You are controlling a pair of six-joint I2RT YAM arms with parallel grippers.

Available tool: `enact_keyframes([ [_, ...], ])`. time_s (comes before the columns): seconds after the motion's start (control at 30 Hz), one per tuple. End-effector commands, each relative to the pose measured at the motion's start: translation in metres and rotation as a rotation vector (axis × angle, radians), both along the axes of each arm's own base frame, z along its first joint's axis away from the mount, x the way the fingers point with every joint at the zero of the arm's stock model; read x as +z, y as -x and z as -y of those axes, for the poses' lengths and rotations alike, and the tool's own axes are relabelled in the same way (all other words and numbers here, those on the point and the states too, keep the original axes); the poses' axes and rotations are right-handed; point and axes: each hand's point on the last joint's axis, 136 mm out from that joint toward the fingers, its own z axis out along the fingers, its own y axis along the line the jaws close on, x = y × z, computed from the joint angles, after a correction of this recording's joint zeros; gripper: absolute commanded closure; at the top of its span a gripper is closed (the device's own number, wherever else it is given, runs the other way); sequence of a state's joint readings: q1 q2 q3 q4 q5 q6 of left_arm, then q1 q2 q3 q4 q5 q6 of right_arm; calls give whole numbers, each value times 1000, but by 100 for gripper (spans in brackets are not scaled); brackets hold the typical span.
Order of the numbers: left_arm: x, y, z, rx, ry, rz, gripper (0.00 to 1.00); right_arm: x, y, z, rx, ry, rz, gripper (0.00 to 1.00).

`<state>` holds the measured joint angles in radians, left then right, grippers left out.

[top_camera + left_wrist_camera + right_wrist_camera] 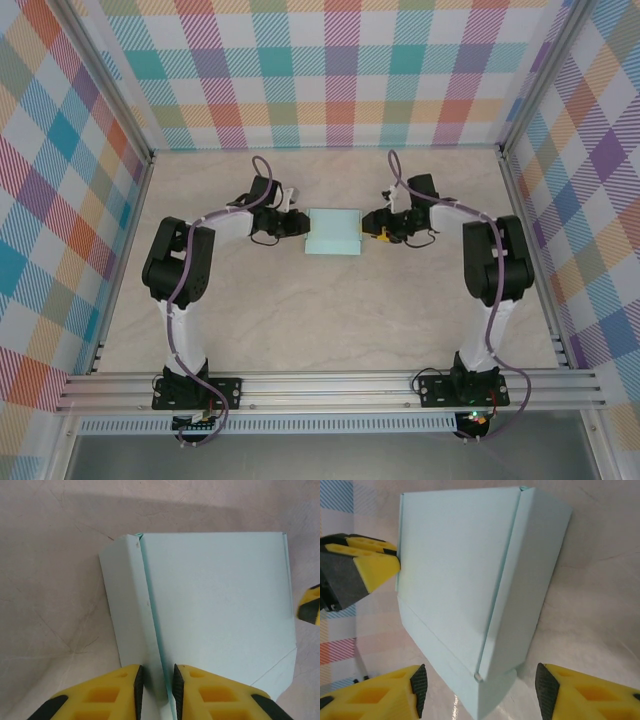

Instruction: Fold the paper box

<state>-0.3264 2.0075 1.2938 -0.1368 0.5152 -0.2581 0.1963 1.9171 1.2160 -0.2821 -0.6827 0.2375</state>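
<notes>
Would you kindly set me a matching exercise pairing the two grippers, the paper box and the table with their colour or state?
Things:
1. left gripper
2. right gripper
3. paper box
4. table

Colour or state:
a. pale mint
b. jaws wide apart
c. beige, marbled
d. jaws narrow, astride a fold of the card

Pairs: 1-d, 2-b, 3-a, 4-c

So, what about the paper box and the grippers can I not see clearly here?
- Top view: the paper box is too small to show whether any jaws touch it.
- Left wrist view: the left gripper has narrow jaws around a raised fold; the bottom edge cuts off the grip.
- Right wrist view: the right gripper stands open; the box's own panels hide its inside.
</notes>
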Motion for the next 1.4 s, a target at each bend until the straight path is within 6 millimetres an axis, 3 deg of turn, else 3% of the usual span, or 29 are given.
enact_keyframes([
  [0.0,-24,8,-12,-7,-38,-84,76,24,-22,18,-32,30,126,38],
  [0.1,-26,6,-13,-5,-30,-89,77,19,-22,21,-94,-41,20,37],
  [0.33,-32,6,-17,-7,-15,-111,78,4,-15,6,-170,-223,-208,33],
  [0.93,-37,4,-24,2,27,-129,78,-15,-11,-20,-113,-267,-305,32],
  [1.23,-38,5,-23,-5,36,-135,78,-22,-14,-53,-88,-305,-355,32],
  [1.37,-37,6,-22,-8,41,-135,78,-21,-17,-57,-92,-313,-363,35],
])
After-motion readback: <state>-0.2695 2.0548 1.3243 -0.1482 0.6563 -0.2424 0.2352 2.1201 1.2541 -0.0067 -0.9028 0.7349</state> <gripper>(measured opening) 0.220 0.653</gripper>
